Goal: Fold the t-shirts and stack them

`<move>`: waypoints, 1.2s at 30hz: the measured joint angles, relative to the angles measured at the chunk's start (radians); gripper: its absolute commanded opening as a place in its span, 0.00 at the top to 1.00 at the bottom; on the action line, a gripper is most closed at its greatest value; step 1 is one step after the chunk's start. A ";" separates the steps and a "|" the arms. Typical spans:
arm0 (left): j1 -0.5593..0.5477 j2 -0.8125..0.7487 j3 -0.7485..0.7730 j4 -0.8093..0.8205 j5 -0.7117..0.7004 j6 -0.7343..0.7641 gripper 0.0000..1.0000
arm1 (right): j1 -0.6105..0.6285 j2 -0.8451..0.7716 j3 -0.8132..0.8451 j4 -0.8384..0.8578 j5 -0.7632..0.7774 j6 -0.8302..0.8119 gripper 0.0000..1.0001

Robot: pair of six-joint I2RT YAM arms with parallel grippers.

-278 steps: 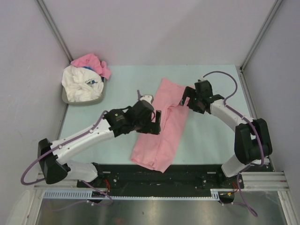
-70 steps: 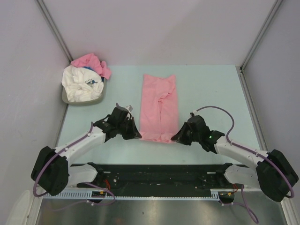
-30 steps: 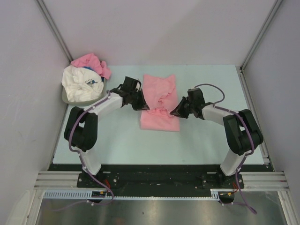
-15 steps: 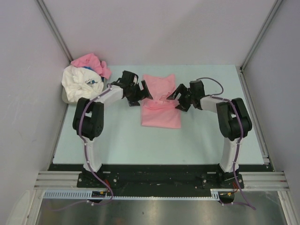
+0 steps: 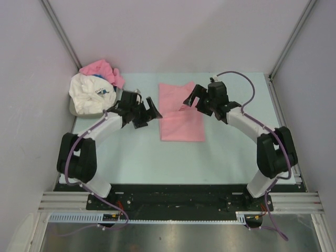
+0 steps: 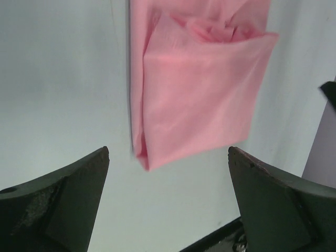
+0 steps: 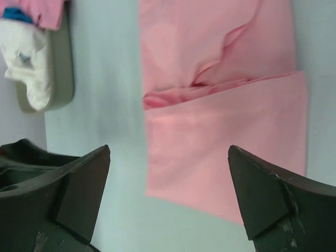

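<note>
The folded light-pink t-shirt lies flat on the pale green worktop, a little toward 12 o'clock from the middle of the top view. Its near end is folded back only to the middle, leaving the far half uncovered, and a crumpled ridge of cloth runs across it where the two meet. The left end effector hovers just beside the shirt's 9 o'clock edge, jaws spread wide with nothing between them; in its own wrist view the dark fingers stand well apart at the lower corners and no cloth touches them. The right end effector is over the shirt's 1 o'clock corner, likewise wide and empty, its fingers set far to either side in its wrist view; whether it touches the cloth I cannot tell. At 10 o'clock on the worktop a grey bin holds a crumpled white t-shirt with a small blue print, and a second pink t-shirt is heaped at its 12 o'clock side
</note>
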 measured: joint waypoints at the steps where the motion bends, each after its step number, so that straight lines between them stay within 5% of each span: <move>1: -0.010 -0.037 -0.047 0.000 -0.003 -0.001 0.00 | 0.023 -0.035 0.000 -0.022 0.016 -0.014 0.00; 10: -0.144 -0.122 -0.249 0.018 -0.018 -0.004 0.00 | -0.018 -0.177 -0.179 -0.131 0.029 -0.080 0.00; 20: -0.161 -0.068 -0.269 0.058 -0.056 -0.007 0.00 | -0.182 -0.167 -0.389 -0.040 -0.292 -0.107 0.01; 36: -0.158 0.076 -0.219 0.140 -0.030 -0.050 0.42 | -0.180 -0.097 -0.472 0.111 -0.423 -0.091 0.03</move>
